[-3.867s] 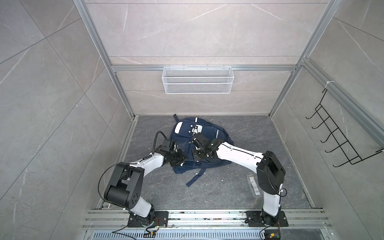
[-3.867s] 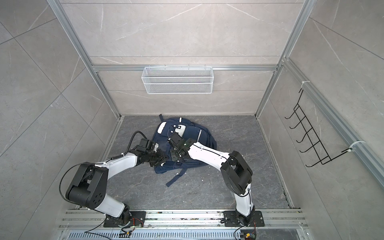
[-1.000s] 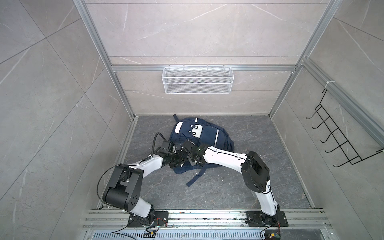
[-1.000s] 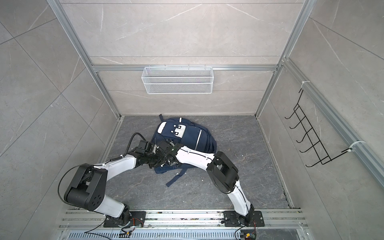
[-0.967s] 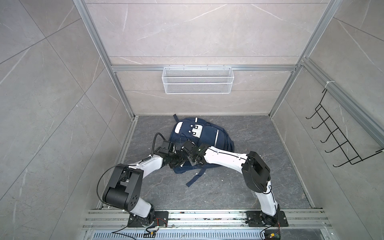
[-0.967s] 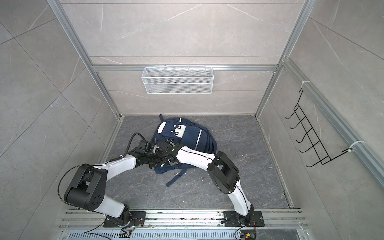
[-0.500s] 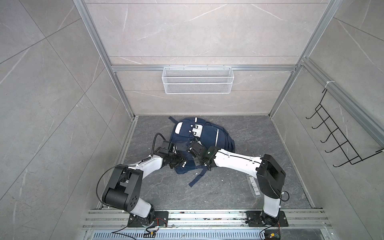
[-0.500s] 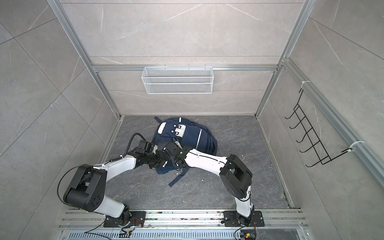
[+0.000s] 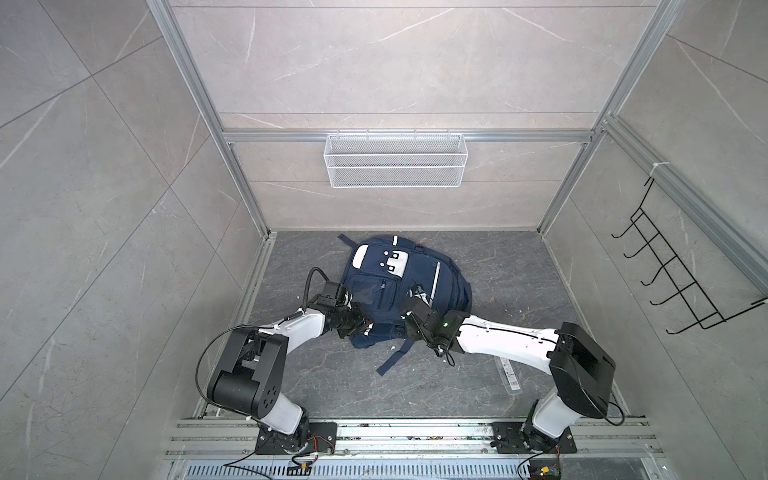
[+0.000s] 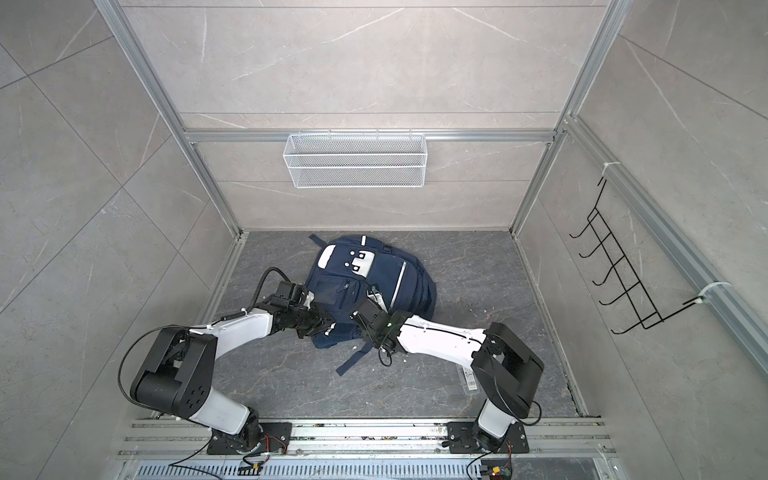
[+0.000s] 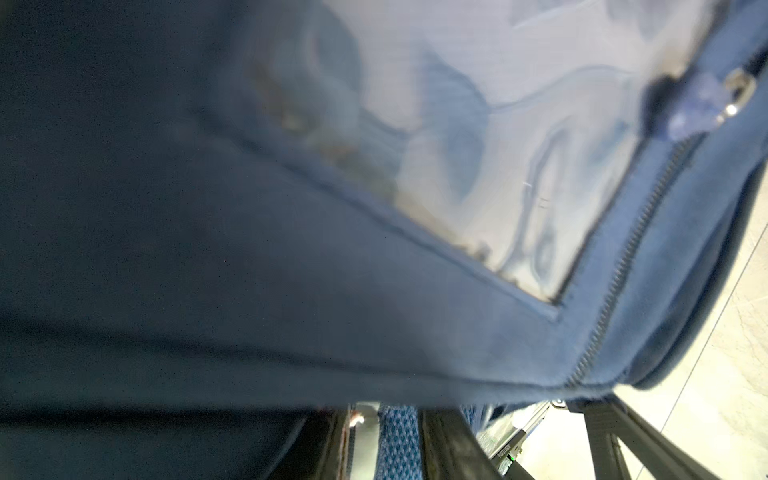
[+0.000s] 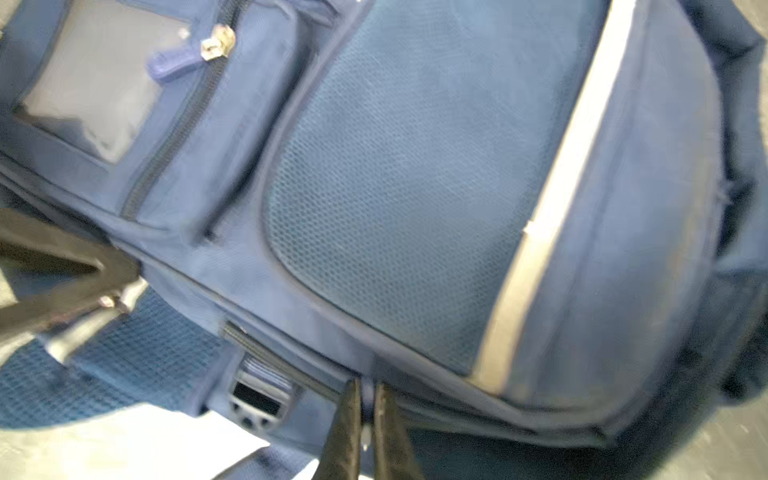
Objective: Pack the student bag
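Observation:
The student bag [image 9: 415,286], navy with white patches and a silver stripe, lies front-up on the dark floor in both top views [image 10: 376,282]. My left gripper [image 9: 365,326] is at the bag's near left edge. In the left wrist view it [image 11: 397,440] is shut on blue mesh fabric of the bag. My right gripper [image 9: 405,322] is at the near edge, right of the left one. Its jaws [image 12: 365,415] are shut on a small zipper pull [image 12: 365,436] at the end of a partly open zip. A grey strap buckle shows beside the zip.
A loose dark strap [image 9: 395,359] trails from the bag toward the front rail. A clear flat strip [image 9: 509,372] lies on the floor under the right arm. A white wire basket [image 9: 395,166] hangs on the back wall, a black hook rack [image 9: 685,282] on the right wall.
My right gripper has moved right and nearer along the bag's near edge, away from the left gripper. The bag has moved slightly and its strap has shifted. The left gripper has stayed in place.

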### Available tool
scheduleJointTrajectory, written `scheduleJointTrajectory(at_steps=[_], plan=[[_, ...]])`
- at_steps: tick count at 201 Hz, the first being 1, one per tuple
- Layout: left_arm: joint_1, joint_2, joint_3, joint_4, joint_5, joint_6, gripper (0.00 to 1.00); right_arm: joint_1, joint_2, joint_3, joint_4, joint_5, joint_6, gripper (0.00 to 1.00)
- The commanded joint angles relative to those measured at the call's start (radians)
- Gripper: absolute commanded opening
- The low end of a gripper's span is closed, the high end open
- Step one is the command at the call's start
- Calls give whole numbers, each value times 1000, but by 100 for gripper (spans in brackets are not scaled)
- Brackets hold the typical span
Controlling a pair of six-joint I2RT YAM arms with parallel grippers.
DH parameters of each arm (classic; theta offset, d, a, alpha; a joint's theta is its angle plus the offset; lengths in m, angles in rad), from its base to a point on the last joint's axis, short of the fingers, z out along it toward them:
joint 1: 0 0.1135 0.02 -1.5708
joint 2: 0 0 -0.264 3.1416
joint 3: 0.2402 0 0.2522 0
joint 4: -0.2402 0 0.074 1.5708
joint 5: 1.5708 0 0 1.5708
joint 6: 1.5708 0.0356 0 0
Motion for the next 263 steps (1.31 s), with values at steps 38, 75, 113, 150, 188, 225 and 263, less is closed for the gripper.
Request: scheduleJointTrajectory(at_steps=[38,75,113,150,188,225,263], plan=[[43,52,1,51,-34,-6,30,-36,-135,-138,-90,100,18,5],[46,61,-6,50,-32,0,30,-161,-264,-246,-86,95,-14,5],[48,65,-22,68,-29,-6,30,-270,-320,-284,-49,-37,-59,4],[49,53,-9,57,-30,2,30,-269,-278,-273,10,-172,-41,1],[62,51,49,-6,-46,35,30,-269,-282,-279,52,-264,-37,0],[84,93,154,-27,-50,31,31,-254,-267,-276,102,-371,-9,0],[102,162,297,-59,-21,25,33,-138,-224,-236,150,-375,24,0]])
